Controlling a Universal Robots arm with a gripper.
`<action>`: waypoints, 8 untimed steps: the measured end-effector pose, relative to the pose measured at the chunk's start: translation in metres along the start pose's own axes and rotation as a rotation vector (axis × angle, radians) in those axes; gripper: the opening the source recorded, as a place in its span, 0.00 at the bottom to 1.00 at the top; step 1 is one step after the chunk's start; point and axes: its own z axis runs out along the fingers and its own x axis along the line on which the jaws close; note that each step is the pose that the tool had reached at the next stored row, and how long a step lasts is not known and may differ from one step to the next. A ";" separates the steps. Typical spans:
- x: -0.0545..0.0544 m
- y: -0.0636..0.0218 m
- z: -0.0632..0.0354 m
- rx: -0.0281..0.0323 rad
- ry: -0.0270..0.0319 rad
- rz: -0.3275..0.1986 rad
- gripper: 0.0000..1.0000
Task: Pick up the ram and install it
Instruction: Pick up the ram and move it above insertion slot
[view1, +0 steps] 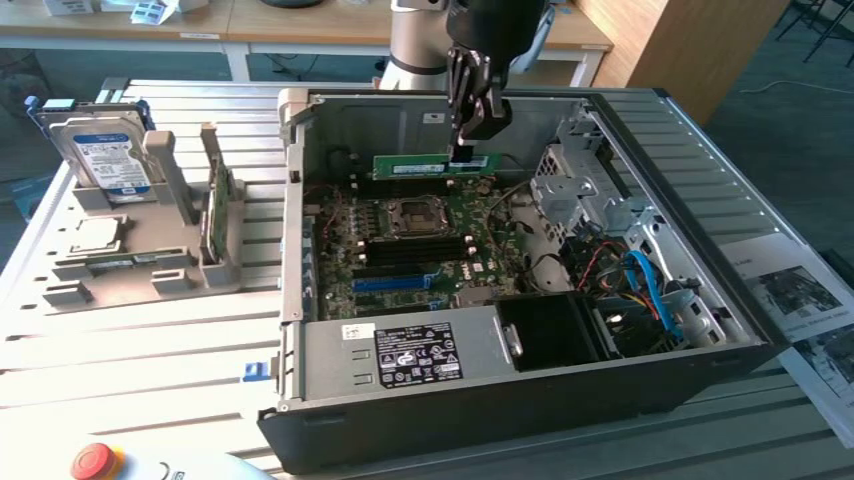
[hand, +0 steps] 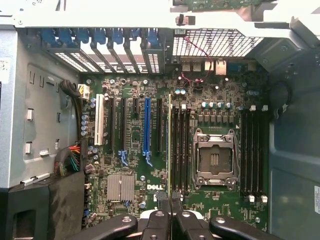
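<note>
Exterior view has my black two-fingered claw (view1: 470, 140) pinched shut on the ram (view1: 434, 165), a long thin green circuit-board stick with a pale label. I grip it by its upper edge so the contact edge hangs free, facing down. It hangs inside the open grey metal computer case (view1: 307, 350), above the green motherboard (view1: 441, 270). From the wrist, the ram (hand: 170, 145) runs edge-on as a thin line out from my claw (hand: 170, 207), parallel to the black memory slots (hand: 182, 150) beside the silver square processor socket (hand: 214, 160) (a deliberate lengthwise alignment, I judge). I cannot tell its height above the slots, and my fingers cover its gripped portion.
</note>
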 end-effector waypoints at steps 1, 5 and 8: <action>0.000 -0.0001 0.0001 0.0000 0.0000 0.000 0.12; -0.003 -0.0001 0.0005 0.0000 -0.0001 0.000 0.12; -0.006 -0.0001 0.0006 0.0001 -0.0001 0.000 0.12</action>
